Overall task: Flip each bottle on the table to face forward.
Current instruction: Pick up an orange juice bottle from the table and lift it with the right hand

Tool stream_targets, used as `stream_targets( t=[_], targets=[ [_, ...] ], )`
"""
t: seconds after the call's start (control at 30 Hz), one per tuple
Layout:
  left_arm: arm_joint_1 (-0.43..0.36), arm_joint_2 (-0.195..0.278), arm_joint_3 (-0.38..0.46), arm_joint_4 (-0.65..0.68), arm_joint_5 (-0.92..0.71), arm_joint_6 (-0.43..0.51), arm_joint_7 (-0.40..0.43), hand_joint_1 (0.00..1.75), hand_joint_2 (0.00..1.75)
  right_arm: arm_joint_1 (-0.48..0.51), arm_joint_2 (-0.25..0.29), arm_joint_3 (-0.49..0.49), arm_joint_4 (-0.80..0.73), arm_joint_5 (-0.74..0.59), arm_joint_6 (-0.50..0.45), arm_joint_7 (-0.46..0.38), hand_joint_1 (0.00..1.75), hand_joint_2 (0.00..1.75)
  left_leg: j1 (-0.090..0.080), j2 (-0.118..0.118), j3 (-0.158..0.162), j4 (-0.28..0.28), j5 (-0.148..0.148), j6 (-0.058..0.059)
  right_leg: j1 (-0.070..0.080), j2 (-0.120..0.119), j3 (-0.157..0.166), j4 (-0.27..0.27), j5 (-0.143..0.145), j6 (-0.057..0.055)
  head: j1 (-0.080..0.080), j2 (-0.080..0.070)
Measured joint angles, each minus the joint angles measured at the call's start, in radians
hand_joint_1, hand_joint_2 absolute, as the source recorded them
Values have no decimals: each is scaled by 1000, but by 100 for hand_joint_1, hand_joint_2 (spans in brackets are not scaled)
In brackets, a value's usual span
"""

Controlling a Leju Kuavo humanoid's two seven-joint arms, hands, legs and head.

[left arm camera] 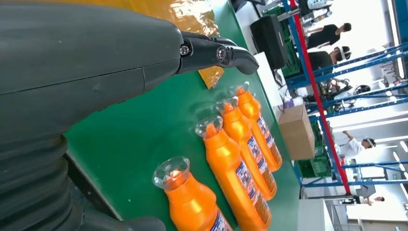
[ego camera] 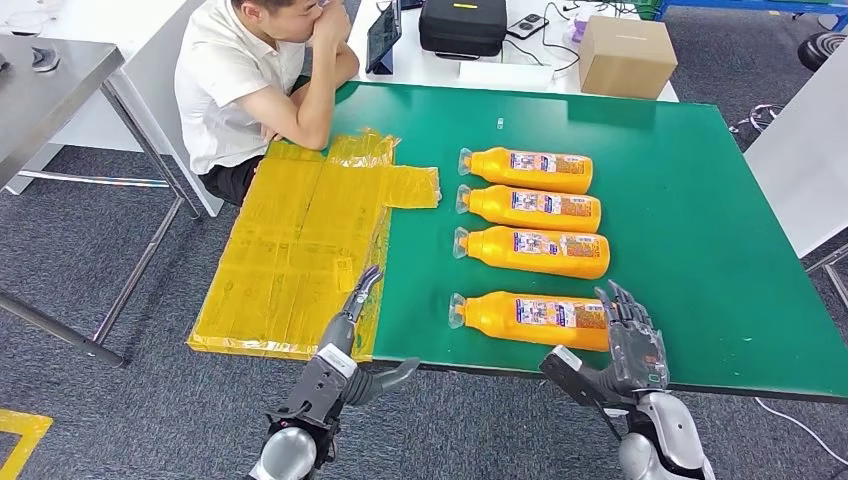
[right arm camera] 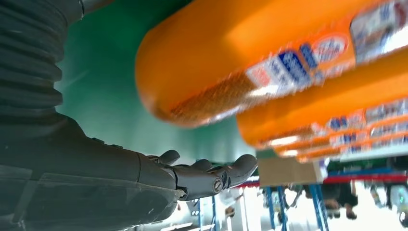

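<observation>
- Ahead of both hands, a green table (ego camera: pixel 700 200) carries four orange bottles lying on their sides in a column, clear caps toward the left hand's side and bases toward the right hand's side.
- Beside the left hand, a sheet of yellow taped cardboard (ego camera: pixel 300 240) lies over the table's left part and overhangs its near edge.
- Beyond the cardboard, a person (ego camera: pixel 250 90) in a white shirt sits leaning on the table's far left corner; behind the table stand a brown box (ego camera: pixel 625 55) and a black case (ego camera: pixel 462 25).
- Nearest bottle (ego camera: pixel 530 320): orange body, printed label facing up, clear cap at its left end; its base lies just beside the right hand's fingertips.
- Second bottle (ego camera: pixel 535 250), third bottle (ego camera: pixel 532 208) and farthest bottle (ego camera: pixel 528 170): the same orange bodies with labels up, parallel, each farther from the hands than the last.
- Right hand (ego camera: pixel 630 335): raised at the near table edge, fingers extended and apart, thumb out to its inner side, holding nothing; whether the fingertips touch the nearest bottle cannot be told.
- Left hand (ego camera: pixel 355 315): over the near edge of the cardboard, fingers stretched forward, thumb spread out toward the bottles, holding nothing; well apart from the nearest bottle's cap.
</observation>
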Motion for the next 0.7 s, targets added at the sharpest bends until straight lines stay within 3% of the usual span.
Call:
stream_targets(
  t=[0.2, 0.7],
  targets=[
    [-3, 0, -9, 1, 0, -3, 17, 0, 175, -26, -24, 36, 42, -7, 84, 28, 0, 175, 0, 0, 0, 0, 0, 0, 0, 0, 0, 0, 0, 0, 0, 0],
    [-10, -3, -13, 1, 0, -13, 18, 0, 175, -113, -38, 96, 96, -1, 103, 36, 0, 175, 0, 0, 0, 0, 0, 0, 0, 0, 0, 0, 1, 1, 0, 0]
  ],
)
